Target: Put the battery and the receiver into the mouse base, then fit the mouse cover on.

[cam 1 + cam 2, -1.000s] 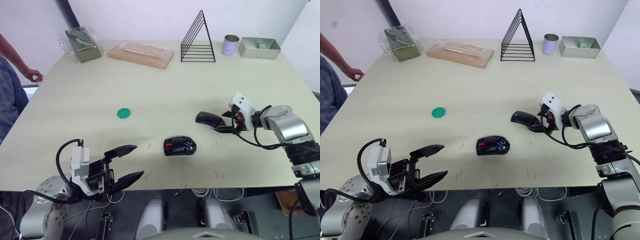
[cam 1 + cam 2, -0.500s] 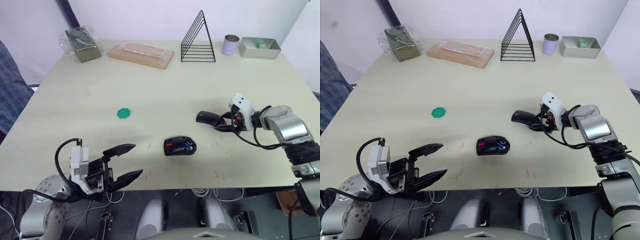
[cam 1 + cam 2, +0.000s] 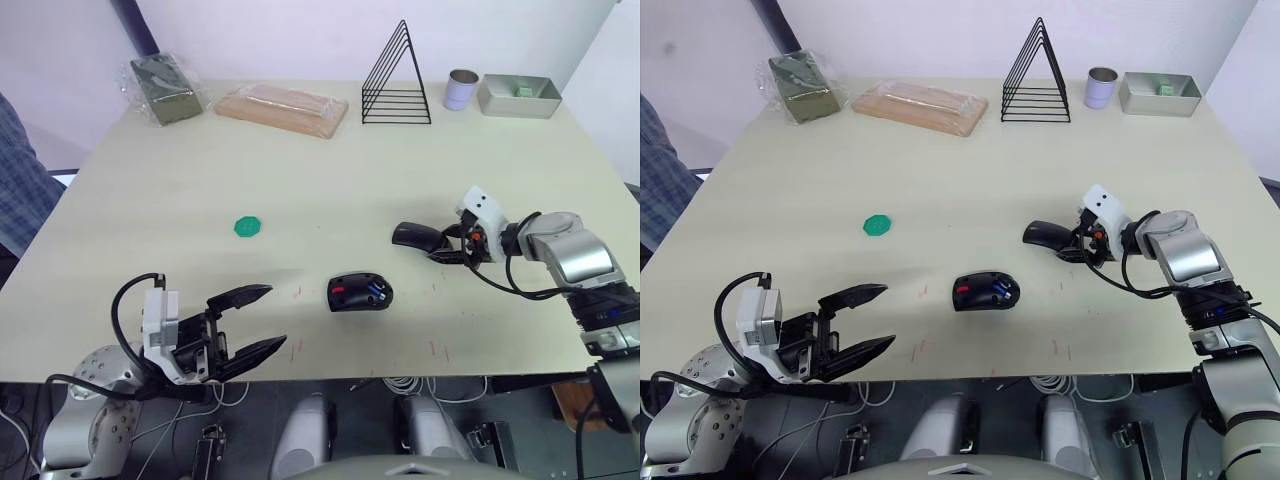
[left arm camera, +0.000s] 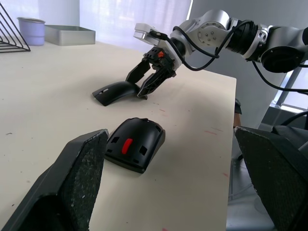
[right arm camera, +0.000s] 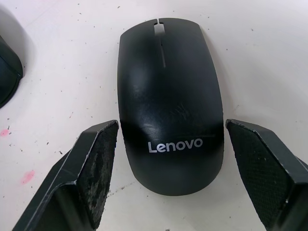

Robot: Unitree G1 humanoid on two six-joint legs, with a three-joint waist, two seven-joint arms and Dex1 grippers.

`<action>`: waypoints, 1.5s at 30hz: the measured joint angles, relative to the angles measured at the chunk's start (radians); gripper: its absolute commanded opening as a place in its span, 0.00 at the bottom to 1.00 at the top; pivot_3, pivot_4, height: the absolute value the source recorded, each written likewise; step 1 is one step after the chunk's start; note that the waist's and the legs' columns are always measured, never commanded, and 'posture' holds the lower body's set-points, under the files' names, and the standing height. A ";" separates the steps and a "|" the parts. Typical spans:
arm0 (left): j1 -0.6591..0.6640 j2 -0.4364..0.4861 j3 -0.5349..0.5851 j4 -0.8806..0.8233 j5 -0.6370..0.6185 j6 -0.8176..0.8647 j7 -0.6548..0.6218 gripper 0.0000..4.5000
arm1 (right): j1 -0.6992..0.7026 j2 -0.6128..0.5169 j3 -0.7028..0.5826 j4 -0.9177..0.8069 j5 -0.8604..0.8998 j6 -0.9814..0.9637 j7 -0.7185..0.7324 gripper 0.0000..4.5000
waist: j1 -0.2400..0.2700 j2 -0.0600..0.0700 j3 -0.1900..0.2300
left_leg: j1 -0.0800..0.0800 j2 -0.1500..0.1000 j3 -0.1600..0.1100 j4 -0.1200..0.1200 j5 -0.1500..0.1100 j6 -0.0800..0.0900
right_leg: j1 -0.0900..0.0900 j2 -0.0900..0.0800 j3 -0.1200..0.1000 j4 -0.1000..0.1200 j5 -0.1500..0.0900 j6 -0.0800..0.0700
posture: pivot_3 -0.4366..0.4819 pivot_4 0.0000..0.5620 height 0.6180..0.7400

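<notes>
The mouse base (image 3: 360, 293), black with a red patch, lies in the middle of the table near its front. The blue battery (image 3: 376, 293) sits in its compartment. The receiver is hidden from me. To the base's right rests the mouse cover (image 3: 418, 236), a plain black shell marked Lenovo (image 5: 171, 96). My right gripper (image 3: 447, 250) is open, low over the cover's rear end, with a finger (image 5: 94, 168) on each side and no clear gap to either. My left gripper (image 3: 262, 320) is open at the table's front edge, left of the base (image 4: 135, 144), with nothing between its fingers.
A green disc (image 3: 247, 227) lies left of centre. Along the far edge stand a wrapped bundle (image 3: 165, 88), a wooden board (image 3: 282, 108), a wire rack (image 3: 397, 80), a cup (image 3: 460, 90) and a metal tin (image 3: 517, 95). A person (image 3: 15, 190) stands at the left edge.
The person's hand near the table's far left corner has pulled away out of sight. Both grippers, the base and the cover stay where they were.
</notes>
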 measured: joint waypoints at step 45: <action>-0.070 0.060 0.043 0.134 -0.006 0.006 -0.046 1.00 | -0.206 -0.063 0.248 -0.576 0.066 0.295 0.131 0.54 | 0.001 0.000 0.000 | -0.001 0.000 -0.001 -0.003 0.000 0.000 | -0.003 -0.004 -0.002 -0.001 -0.001 -0.001 | 0.48 0.27 1.00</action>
